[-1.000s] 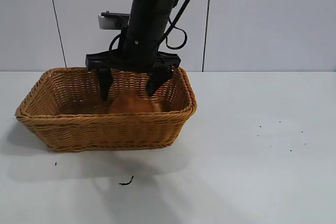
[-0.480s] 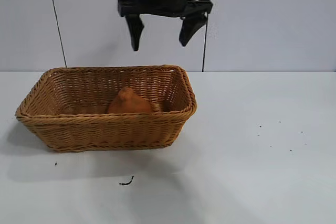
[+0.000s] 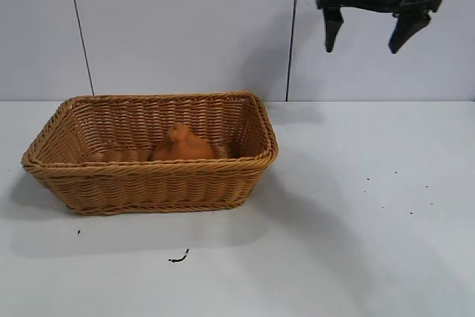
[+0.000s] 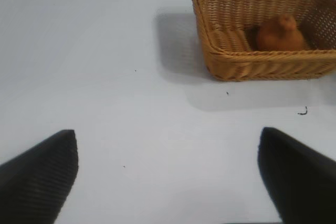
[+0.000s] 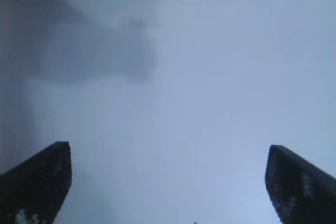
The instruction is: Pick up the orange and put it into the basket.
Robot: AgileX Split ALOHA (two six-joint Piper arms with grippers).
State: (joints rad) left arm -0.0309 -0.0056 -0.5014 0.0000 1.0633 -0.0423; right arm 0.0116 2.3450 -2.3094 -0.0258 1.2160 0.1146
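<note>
A light-brown wicker basket [image 3: 152, 152] stands on the white tabletop [image 3: 356, 220], toward its left side and close to the back edge where the tabletop meets the pale wall. The orange [image 3: 182, 145] (matte, rough-skinned, with a small knob on top) rests inside the basket, on its floor near the middle, slightly toward the right end. Nothing is touching it.

The right end effector [image 3: 369, 33] hangs high in the air above the right rear part of the tabletop, well apart from the basket, its two dark fingers [image 3: 331, 31] spread wide and empty. One second ago it was down inside the basket with its fingers on either side of the orange; half a second ago it had risen above the basket's rear rim; now it has travelled farther up and to the right. The orange and the basket have not shifted.

The left end effector [image 4: 168, 177] shows only in its own wrist view, released and holding nothing, above bare tabletop well away from the basket.

A small dark curled scrap [image 3: 178, 257] lies on the tabletop in front of the basket.
</note>
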